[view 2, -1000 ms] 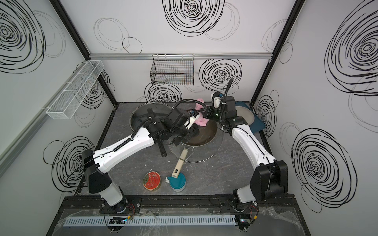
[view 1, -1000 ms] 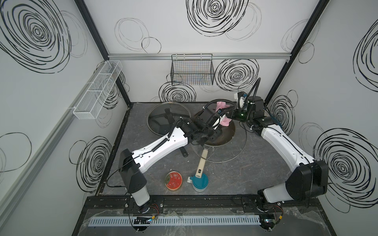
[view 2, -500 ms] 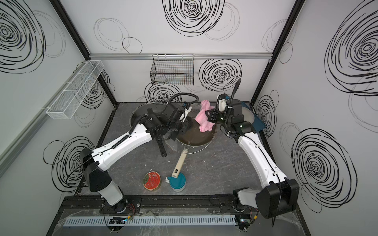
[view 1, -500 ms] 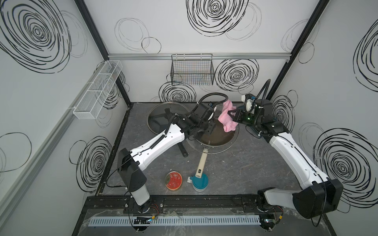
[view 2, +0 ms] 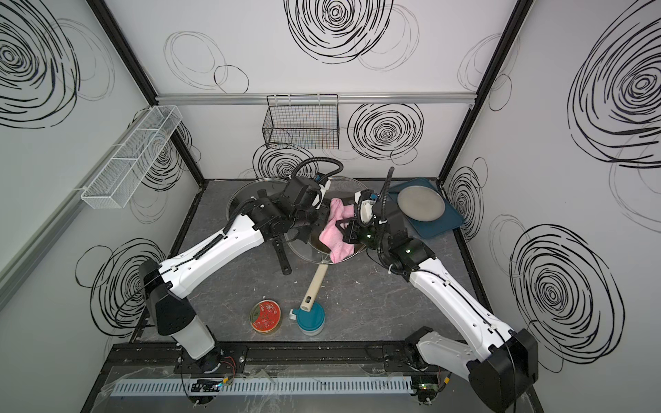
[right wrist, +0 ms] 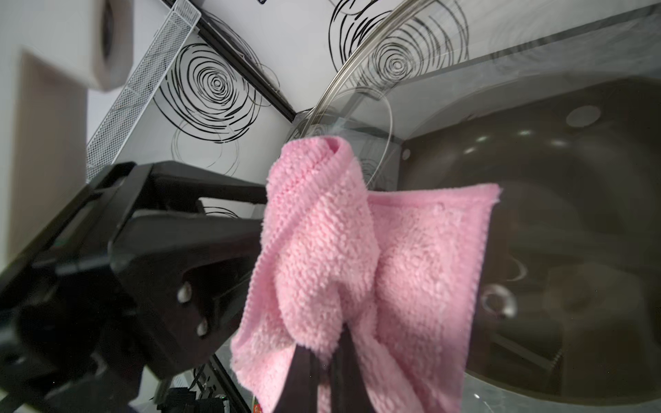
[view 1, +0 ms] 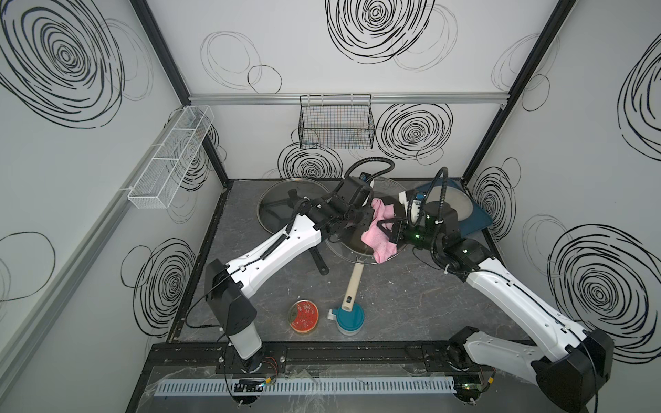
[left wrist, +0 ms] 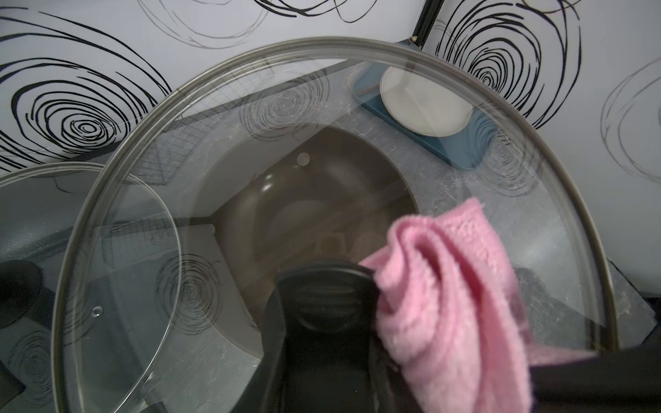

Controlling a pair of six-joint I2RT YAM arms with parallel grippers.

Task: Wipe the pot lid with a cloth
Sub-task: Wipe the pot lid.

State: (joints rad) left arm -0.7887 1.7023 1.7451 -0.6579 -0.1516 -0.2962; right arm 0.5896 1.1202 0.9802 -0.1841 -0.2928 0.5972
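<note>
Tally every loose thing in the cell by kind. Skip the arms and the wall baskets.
Glass lids: 2 (held lid, resting lid)
Pans: 2 (beige-handled pan, black-handled pan)
Pink cloth: 1
Red tin: 1
Teal-lidded jar: 1
Blue tray: 1
Grey plate: 1
Total: 9

cloth [view 1: 373, 237] pink (pale) | tray [view 1: 477, 219] blue | tin [view 1: 304, 316] red | walls [view 1: 293, 39] white, black swirls

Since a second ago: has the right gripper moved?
Yes. The right gripper, shut on the cloth, has come toward the table's front edge, away from the wire basket on the back wall.
</note>
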